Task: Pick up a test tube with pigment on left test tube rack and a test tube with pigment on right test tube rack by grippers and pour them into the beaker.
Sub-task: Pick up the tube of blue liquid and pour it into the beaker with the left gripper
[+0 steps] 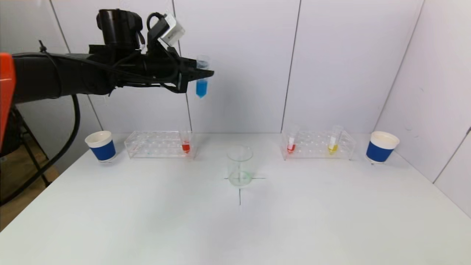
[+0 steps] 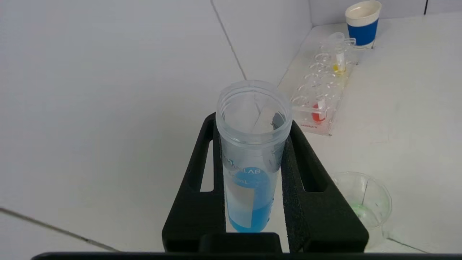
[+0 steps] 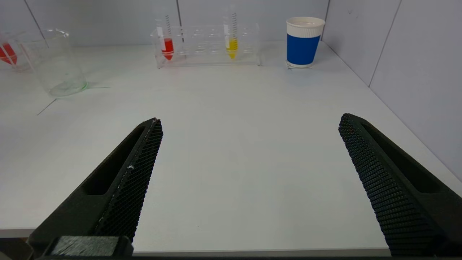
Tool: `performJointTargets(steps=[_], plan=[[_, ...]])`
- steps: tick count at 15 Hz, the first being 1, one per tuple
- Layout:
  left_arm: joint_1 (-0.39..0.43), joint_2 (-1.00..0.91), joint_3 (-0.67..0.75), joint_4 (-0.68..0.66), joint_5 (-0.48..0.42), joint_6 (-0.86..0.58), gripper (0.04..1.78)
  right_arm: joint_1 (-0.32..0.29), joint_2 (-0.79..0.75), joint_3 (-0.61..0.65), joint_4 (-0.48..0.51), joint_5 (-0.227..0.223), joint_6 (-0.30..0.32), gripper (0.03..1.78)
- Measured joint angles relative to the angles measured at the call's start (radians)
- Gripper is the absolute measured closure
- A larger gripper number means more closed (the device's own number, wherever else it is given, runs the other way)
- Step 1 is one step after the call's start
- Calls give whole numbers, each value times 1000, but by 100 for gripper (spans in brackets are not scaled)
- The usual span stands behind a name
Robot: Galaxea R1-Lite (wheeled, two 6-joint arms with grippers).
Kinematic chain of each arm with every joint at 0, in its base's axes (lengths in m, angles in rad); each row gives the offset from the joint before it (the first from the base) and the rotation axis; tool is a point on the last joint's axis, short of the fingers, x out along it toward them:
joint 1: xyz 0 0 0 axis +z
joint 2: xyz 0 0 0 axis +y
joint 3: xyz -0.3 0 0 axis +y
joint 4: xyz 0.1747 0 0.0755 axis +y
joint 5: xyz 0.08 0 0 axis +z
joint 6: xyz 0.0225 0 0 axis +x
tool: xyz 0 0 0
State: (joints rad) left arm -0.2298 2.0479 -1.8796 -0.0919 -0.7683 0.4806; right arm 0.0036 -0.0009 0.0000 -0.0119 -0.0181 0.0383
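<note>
My left gripper [image 1: 200,73] [image 2: 252,144] is shut on an upright test tube of blue pigment [image 1: 201,87] [image 2: 251,180], held high above the table, up and left of the glass beaker [image 1: 240,166] [image 2: 364,206] [image 3: 54,65]. The left rack [image 1: 160,144] keeps a red tube [image 1: 186,146]. On the right rack [image 1: 318,145] [image 3: 207,45] [image 2: 317,90] stand a red tube [image 1: 291,145] [image 3: 168,47] and a yellow tube [image 1: 333,145] [image 3: 232,45]. My right gripper [image 3: 249,124] hangs open and empty over the table's near right edge, outside the head view.
A blue-and-white paper cup [image 1: 101,146] stands left of the left rack, and another cup [image 1: 381,147] [image 3: 304,41] stands right of the right rack. A black cross mark [image 1: 240,191] lies under the beaker. Grey walls close the back and right side.
</note>
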Motion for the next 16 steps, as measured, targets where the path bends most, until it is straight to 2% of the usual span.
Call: performJointTargets(steps=[6,16], plan=[[-18,154,-69,70,-110,335,136,0,0,0,0,0,0,4],[-52,216,-60,69,-199,667,136,0,0,0,0,0,0,4]])
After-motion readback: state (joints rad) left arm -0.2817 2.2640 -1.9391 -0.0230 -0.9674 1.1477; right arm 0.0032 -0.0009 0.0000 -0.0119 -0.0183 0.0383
